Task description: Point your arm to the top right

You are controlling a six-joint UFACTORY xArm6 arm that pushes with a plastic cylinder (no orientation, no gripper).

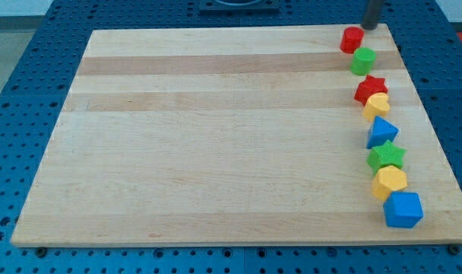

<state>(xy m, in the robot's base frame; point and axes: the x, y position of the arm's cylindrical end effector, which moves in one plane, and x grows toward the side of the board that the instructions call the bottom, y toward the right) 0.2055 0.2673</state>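
In the camera view, our tip [370, 28] rests at the bench's [215, 137] top-right corner, just beside the red block [352, 39], with eight blocks lined along the right edge down to the blue cube [403, 209]. The bench's left and middle lie open. We carry no claw, and our rod is cut off by the view's top.

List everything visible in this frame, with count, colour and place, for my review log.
wooden board: one, light wood, fills most of the view.
perforated blue table: one, blue, around the board.
red blocks: two, a red cylinder-like block at the view's top right, a red star block lower.
green blocks: two, a green rounded block, a green star block.
yellow blocks: two, a yellow heart-like block, a yellow hexagon block.
blue blocks: two, a blue triangle block, a blue cube block lowest.
my tip: one, dark rod, just above-right of the red cylinder-like block.
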